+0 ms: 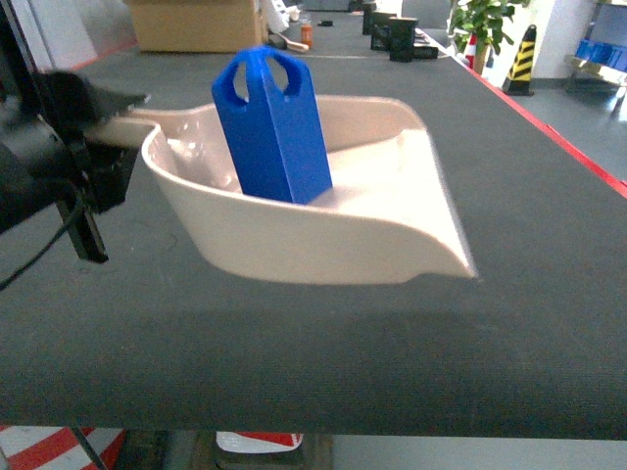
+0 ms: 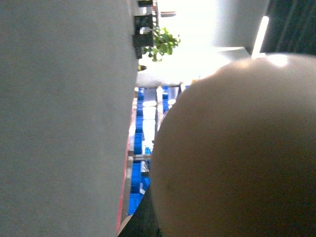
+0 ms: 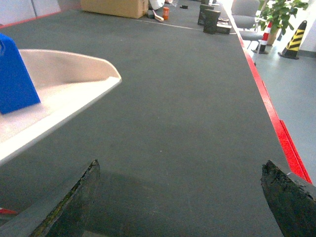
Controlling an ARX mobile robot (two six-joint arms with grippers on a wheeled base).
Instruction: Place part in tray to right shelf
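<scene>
Part (image 1: pixel 272 127): bright-blue block, upright and slightly tilted inside the cream tray (image 1: pixel 392 240), well right of the left gripper (image 1: pixel 103 122). That gripper is at the tray's handle (image 1: pixel 127 129) at the left edge; whether its jaws clamp it cannot be told. The right part of the left wrist view is filled by the tray's shaded underside. Right gripper (image 3: pixel 187 192): fingers (image 3: pixel 69 202) spread wide, nothing between them, low over the dark grey table (image 1: pixel 529 196), the tray's lip off to its left.
</scene>
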